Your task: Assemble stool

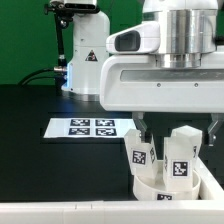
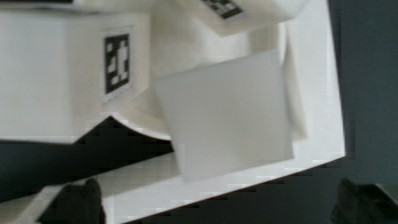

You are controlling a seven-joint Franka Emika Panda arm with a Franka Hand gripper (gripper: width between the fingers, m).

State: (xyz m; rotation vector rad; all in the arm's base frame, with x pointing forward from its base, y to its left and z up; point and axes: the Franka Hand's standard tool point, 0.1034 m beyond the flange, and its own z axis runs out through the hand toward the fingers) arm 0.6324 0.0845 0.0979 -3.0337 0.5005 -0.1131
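Observation:
The stool stands at the exterior view's lower right. Its round white seat (image 1: 150, 184) lies flat, with chunky white tagged legs (image 1: 181, 155) standing up out of it. My gripper (image 1: 176, 128) hangs open and empty just above the legs, one finger on each side of the right-hand ones. In the wrist view the gripper (image 2: 217, 205) shows two dark fingertips (image 2: 71, 205) wide apart with nothing between them. A tagged leg (image 2: 71, 70) and a plain-faced leg (image 2: 231, 115) fill the view beyond, with a curved bit of the seat (image 2: 139, 125) between them.
The marker board (image 1: 90, 128) lies on the black table at the exterior view's left of the stool. A long white bar (image 1: 60, 212) runs along the front edge; in the wrist view it (image 2: 306, 110) frames the stool. A white robot base (image 1: 85, 55) stands behind.

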